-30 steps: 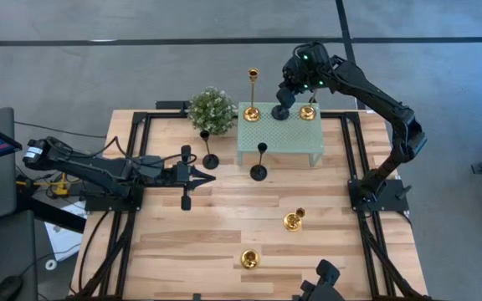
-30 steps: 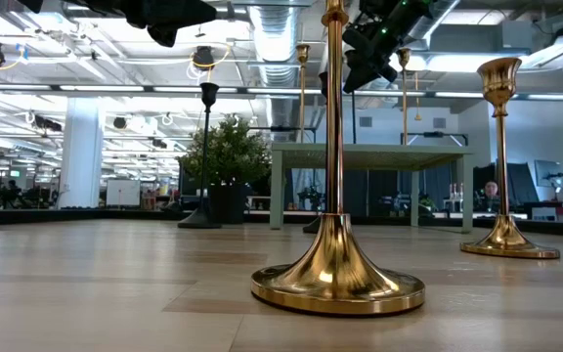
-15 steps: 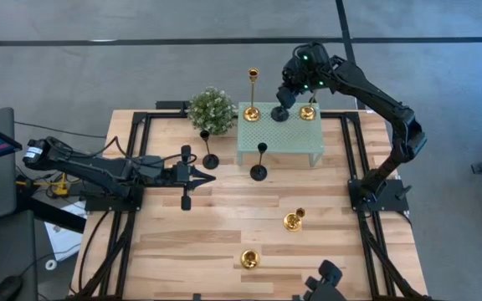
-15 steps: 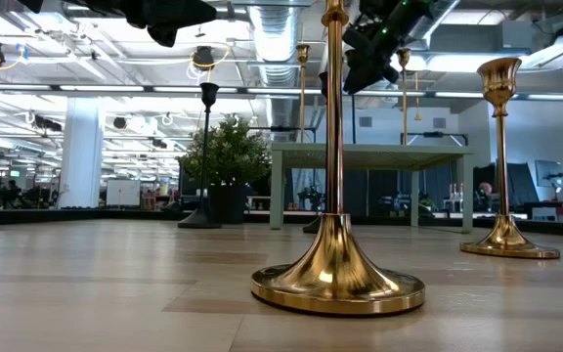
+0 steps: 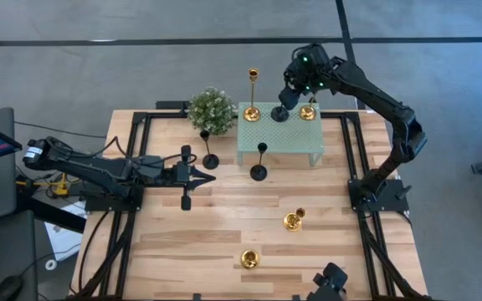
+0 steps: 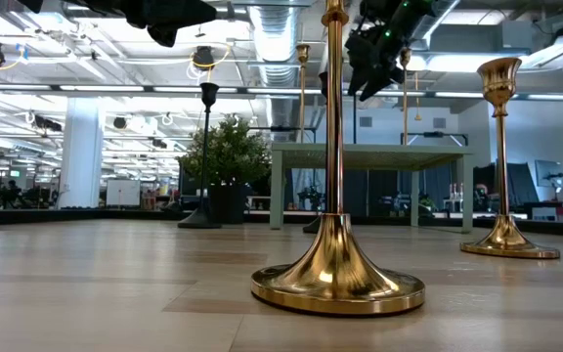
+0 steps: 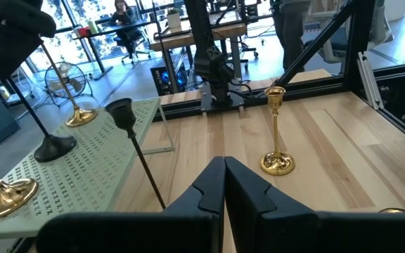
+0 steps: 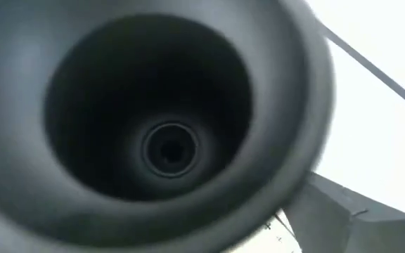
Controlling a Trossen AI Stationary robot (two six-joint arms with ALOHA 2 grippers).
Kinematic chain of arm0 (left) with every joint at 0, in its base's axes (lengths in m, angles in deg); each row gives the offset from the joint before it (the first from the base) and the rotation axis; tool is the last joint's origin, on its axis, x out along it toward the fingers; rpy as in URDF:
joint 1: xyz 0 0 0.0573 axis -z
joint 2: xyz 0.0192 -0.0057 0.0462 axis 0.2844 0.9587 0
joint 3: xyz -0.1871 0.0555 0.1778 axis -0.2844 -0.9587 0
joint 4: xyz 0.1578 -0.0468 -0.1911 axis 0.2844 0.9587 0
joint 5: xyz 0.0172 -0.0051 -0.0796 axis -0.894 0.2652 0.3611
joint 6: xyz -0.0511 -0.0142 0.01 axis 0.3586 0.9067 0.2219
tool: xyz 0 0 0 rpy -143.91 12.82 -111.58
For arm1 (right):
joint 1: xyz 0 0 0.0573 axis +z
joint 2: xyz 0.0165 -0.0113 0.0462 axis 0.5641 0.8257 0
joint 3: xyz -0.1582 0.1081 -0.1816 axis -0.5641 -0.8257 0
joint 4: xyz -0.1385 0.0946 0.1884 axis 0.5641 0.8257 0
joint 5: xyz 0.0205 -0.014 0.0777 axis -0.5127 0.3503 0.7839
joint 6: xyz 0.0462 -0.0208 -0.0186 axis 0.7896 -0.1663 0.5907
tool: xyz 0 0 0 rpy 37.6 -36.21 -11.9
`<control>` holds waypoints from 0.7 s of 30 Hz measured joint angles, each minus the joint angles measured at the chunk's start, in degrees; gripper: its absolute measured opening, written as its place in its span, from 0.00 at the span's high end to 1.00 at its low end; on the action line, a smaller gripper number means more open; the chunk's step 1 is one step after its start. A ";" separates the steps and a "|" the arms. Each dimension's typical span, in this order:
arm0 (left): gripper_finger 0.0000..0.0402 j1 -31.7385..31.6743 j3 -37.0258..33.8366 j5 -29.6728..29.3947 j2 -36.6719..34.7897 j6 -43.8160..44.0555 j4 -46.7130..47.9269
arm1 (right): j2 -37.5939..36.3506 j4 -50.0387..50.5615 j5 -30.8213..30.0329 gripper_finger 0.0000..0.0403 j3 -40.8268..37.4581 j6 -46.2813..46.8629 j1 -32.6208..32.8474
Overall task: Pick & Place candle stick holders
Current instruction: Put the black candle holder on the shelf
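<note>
High view puts our right gripper [image 5: 289, 94] above the black candle stick holder [image 5: 280, 113] standing on the mint green stand [image 5: 279, 134], between the tall gold holder [image 5: 252, 94] and a short gold one [image 5: 307, 111]; its fingers are apart and still opening, though the right wrist view is filled by the black cup [image 8: 167, 119] right up against the lens. We judge the risk is in pulling away: a finger catching that cup would tip the slim holder, and its fall could knock a gold neighbour off the stand. Our left gripper [image 7: 223, 184] waits with fingers pressed together over the bench [image 5: 224, 242], near two more black holders. Two gold holders remain on the open bench.
</note>
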 joint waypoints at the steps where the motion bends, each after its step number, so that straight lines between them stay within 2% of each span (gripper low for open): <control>1: 0.98 0.01 -0.01 0.00 0.00 0.01 0.00 | 0.00 0.21 0.00 0.39 0.00 0.33 0.16; 21: 0.98 0.01 0.00 0.00 0.00 0.00 0.00 | -0.13 6.21 -0.02 0.37 0.00 3.11 4.91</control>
